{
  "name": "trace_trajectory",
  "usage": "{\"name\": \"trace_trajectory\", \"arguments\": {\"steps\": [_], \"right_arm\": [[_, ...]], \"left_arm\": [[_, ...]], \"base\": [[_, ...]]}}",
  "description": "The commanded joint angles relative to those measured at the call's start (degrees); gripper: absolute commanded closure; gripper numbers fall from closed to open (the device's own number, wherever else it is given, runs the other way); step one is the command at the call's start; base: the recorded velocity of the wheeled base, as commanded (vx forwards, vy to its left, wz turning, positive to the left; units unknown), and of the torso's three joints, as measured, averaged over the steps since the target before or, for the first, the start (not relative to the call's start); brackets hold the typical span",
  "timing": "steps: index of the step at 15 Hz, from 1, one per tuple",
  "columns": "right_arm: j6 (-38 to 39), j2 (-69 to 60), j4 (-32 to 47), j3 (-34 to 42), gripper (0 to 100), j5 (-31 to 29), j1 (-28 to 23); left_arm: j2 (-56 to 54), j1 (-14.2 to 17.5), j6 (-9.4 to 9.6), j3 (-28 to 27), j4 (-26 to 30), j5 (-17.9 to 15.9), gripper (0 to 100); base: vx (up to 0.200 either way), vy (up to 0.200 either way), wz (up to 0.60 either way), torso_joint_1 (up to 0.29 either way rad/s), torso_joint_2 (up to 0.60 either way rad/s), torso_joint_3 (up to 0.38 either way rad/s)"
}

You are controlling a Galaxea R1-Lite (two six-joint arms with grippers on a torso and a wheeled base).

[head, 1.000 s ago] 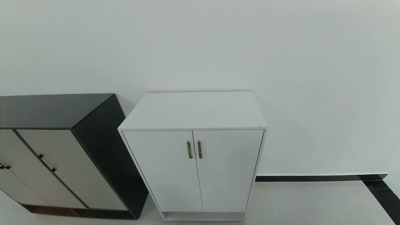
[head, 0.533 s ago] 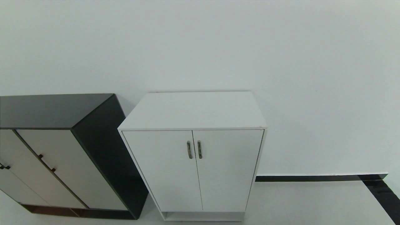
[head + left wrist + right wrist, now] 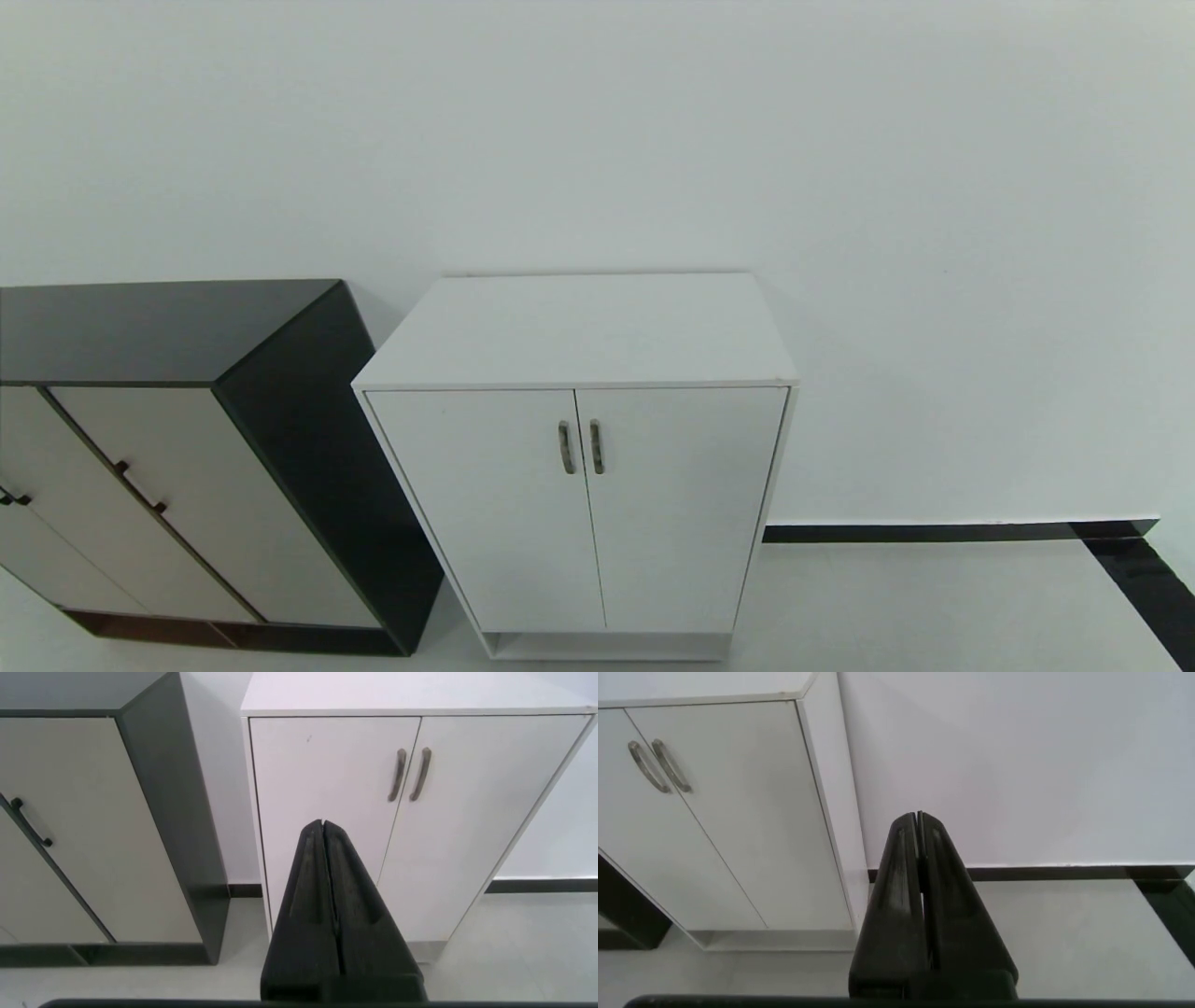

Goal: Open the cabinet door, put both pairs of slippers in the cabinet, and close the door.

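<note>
Here, left end effector (image 3: pixel 323 826) and right end effector (image 3: pixel 918 819) each clamped empty before shut cabinet (image 3: pixel 495 504).

Plain white wall (image 3: pixel 934 187) — black cabinet (image 3: pixel 308 439).

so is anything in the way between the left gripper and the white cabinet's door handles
Nothing visible. The left gripper, shut, faces the white cabinet with only open space before the two handles; both doors are closed.
</note>
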Motion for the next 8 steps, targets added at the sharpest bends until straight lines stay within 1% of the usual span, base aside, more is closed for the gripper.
{"name": "trace_trajectory", "arguments": {"steps": [1,8], "right_arm": [[0.0,-0.1,0.1,0.0,100,0.0,0.1],[-0.1,-0.1,0.1,0.0,100,-0.1,0.1]], "left_arm": [[0.0,0.0,0.04,0.0,0.0,0.0,100],[0.1,0.0,0.04,0.0,0.0,0.1,100]], "base": [[0.000,0.000,0.00,0.000,0.00,0.000],[0.000,0.000,0.00,0.000,0.00,0.000]]}}
